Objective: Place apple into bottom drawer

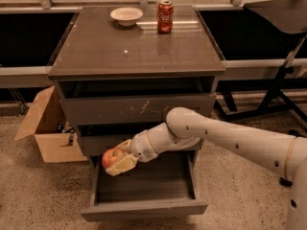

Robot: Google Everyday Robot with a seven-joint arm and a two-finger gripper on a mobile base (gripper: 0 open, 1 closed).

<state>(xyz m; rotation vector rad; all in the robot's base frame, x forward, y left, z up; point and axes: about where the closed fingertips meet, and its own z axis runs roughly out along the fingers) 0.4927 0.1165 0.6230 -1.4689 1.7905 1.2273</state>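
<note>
Over the drawer's left side, note the risk first. An open brown cardboard box [44, 137] sits on the floor left of the cabinet. The small round red apple with yellowish patches [111, 156] is pinched between the tan jaws of the white arm's two-finger gripper [119, 161]. It hangs above the far-left corner of the pulled-out grey bottom drawer [144, 208], just beside the left wall. If you release here, it may clip that rim and roll out onto the floor. Apple looks whole, smooth and glossy; expect it to roll.
</note>
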